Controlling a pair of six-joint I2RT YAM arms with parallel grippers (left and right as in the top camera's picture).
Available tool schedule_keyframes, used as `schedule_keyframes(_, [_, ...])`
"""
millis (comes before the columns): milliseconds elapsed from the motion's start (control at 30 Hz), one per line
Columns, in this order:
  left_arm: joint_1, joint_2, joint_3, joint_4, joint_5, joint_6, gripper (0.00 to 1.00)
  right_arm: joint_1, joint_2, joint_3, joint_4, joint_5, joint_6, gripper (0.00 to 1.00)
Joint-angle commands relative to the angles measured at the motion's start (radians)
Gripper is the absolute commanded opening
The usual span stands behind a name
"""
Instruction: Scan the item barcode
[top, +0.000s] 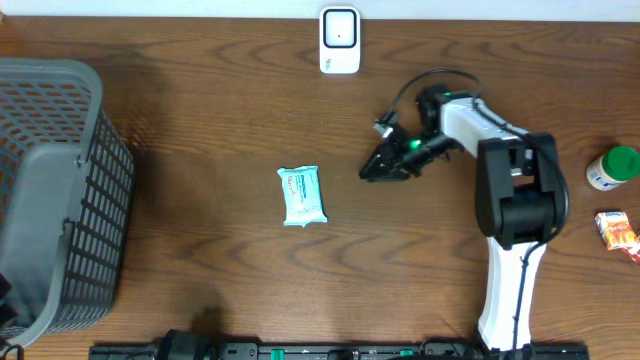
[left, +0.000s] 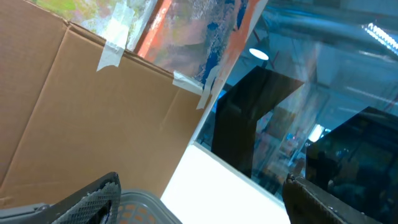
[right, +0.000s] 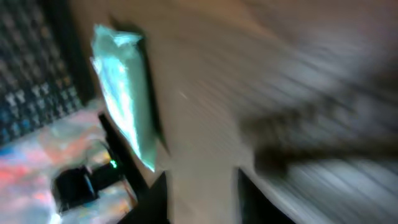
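Teal packet (top: 302, 195): soft, white-printed, lies flat on the desk (top: 200, 130) near its middle, long side running toward and away from the robot, touched by nothing.
Right pincer (top: 385, 165): low over the desk, just right of the packet and apart from it, tips pointing toward it. The wrist view is blurred, but its two dark fingers stand parted with bare wood between them; released, empty.
Scanner (top: 340, 40): white, upright at the far edge, well apart from the packet.
Grey basket (top: 60, 200): at the left edge.
Left pincer (left: 202, 182): fingers spread wide, nothing between them.
Green-capped bottle (top: 612, 168) and orange pack (top: 617, 230): at the right edge.
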Motion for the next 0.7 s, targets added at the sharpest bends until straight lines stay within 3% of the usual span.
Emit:
schedule_keyframes(0, [0.004, -0.009, -0.007, 0.000, -0.002, -0.009, 0.83, 0.029, -0.073, 0.016, -0.007, 0.090, 0.017, 0.56])
schedule_keyframes(33, [0.004, -0.009, -0.010, 0.000, -0.002, -0.009, 0.83, 0.039, -0.080, 0.016, 0.001, 0.084, 0.022, 0.70])
schedule_keyframes(100, [0.004, -0.009, -0.015, 0.000, -0.002, -0.009, 0.83, 0.064, -0.082, 0.016, 0.025, 0.068, 0.065, 0.80])
schedule_keyframes(267, [0.004, -0.009, -0.016, 0.003, -0.002, -0.009, 0.83, 0.129, -0.017, 0.016, 0.127, -0.076, 0.082, 0.86])
schedule_keyframes(500, [0.004, -0.009, -0.016, 0.004, -0.002, -0.009, 0.83, 0.232, 0.110, 0.016, 0.360, -0.063, 0.222, 0.95])
schedule_keyframes(600, [0.004, -0.009, -0.016, 0.003, -0.002, -0.009, 0.83, 0.250, 0.147, 0.016, 0.389, -0.063, 0.261, 0.91])
schedule_keyframes(667, [0.004, -0.009, -0.016, 0.004, -0.002, -0.009, 0.83, 0.262, 0.163, 0.016, 0.360, -0.018, 0.252, 0.73])
